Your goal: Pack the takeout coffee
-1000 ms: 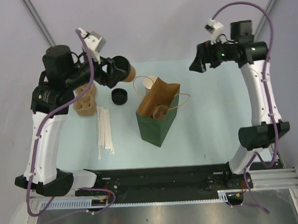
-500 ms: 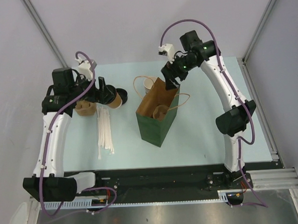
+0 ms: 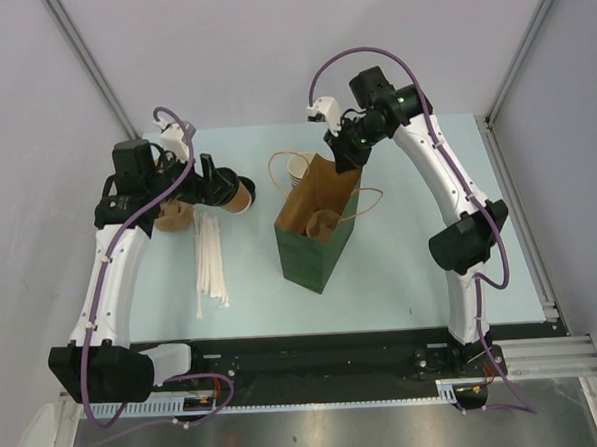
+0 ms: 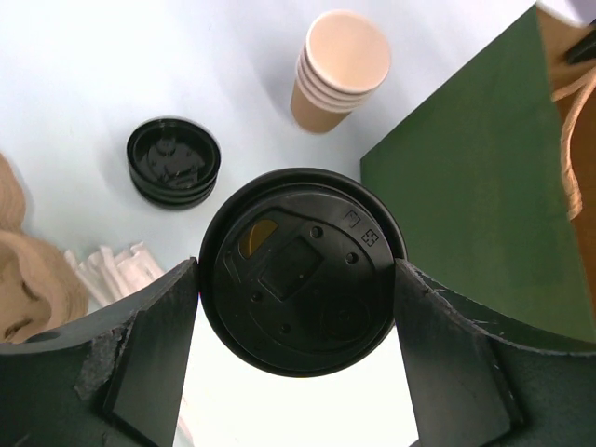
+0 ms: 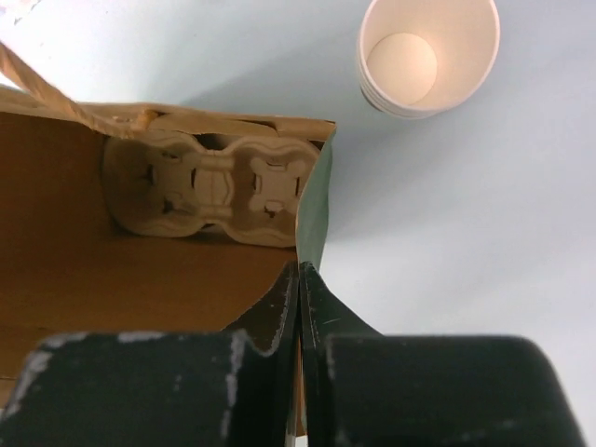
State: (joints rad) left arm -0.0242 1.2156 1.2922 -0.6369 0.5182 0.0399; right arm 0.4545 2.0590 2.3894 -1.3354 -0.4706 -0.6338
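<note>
A pale blue tabletop fills the overhead view, with grey walls behind. Left of centre, the left gripper is clamped around the small tan kraft-paper cup with a round black plastic lid, just above the white paper-wrapped straws. At upper centre, the right gripper has its fingers pinched together on the rim of the upright green paper bag, which holds a moulded pulp cup carrier.

I operated inside a robotics lab test cell. Plain grey panels enclosed a pale blue table; aluminium frame posts ran at upper left and upper right; my arm bases were bolted to a black rail at bottom centre.
</note>
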